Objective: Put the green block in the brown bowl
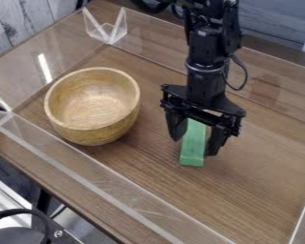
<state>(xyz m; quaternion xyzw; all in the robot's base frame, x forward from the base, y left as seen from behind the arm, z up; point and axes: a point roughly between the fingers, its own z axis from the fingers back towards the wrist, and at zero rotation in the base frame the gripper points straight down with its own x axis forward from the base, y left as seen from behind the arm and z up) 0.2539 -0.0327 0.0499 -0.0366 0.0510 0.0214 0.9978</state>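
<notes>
From my seat the gripper [200,134] hides the upper end of the green block [193,150], so I can't tell whether the fingers touch its sides. The arm [208,38] runs out of the top edge, its base unseen. The table [263,181] is cut by the right and bottom edges, and the clear stand [107,26] at the back is plain to see.

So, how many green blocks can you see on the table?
1. The green block lies on the table to the right of the bowl, between the fingers of the open hand. The hand covers its upper part.
</notes>
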